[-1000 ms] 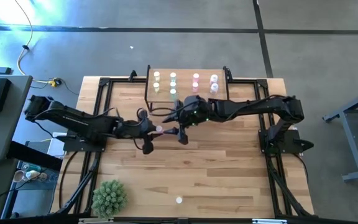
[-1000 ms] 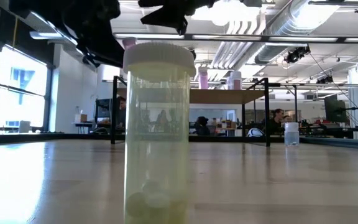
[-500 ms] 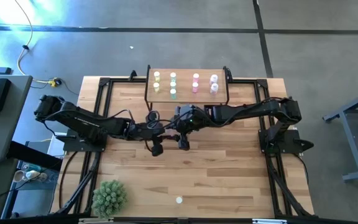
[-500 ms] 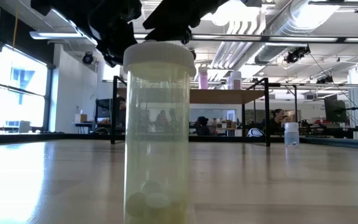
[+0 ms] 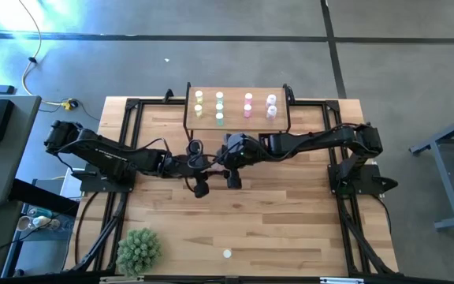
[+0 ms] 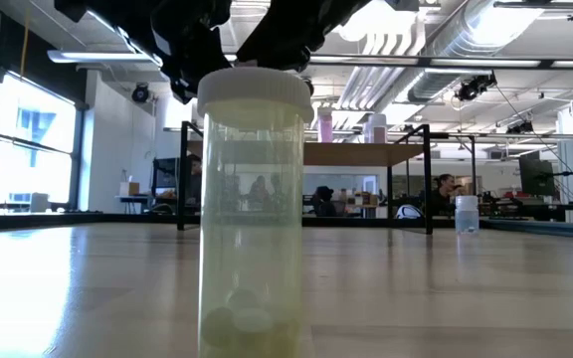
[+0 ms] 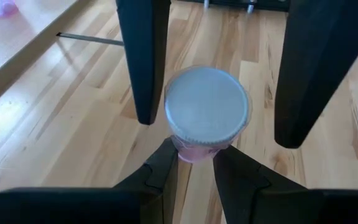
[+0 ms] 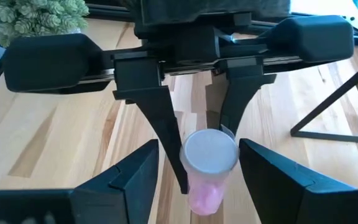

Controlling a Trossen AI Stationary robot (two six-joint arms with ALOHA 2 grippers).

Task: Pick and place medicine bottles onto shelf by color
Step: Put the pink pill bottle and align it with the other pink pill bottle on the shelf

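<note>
My left gripper (image 5: 208, 163) is shut on a small pink medicine bottle (image 7: 199, 149) with a pale cap (image 8: 210, 151), above the table's middle. My right gripper (image 5: 224, 162) faces it, open. Its fingers (image 8: 135, 177) stand on either side of the bottle, apart from it. The shelf (image 5: 237, 125) stands at the far edge on black legs, carrying yellow (image 5: 199, 96), green (image 5: 219, 99), pink (image 5: 248, 102) and pale lavender (image 5: 271, 102) bottles in columns. One pale bottle (image 5: 227, 254) stands on its base near the table's near edge, close up in the low view (image 6: 252, 209). My left gripper pinches the pink body of the bottle (image 7: 194, 153), just below the cap, between its two fingertips (image 7: 166, 163). The fingers come slanting down from the table's left. The bottle is lifted clear of the table, cap up.
A spiky green potted plant (image 5: 139, 251) stands at the near left corner. Black frame rails (image 5: 124, 134) run along the table's left and right sides. Bare wood lies between the grippers and the near edge.
My left gripper has carried the pink bottle toward the table's right, up to my right gripper. My right gripper has tipped and rolled a little and sunk slightly, so its open fingers now flank the bottle.
</note>
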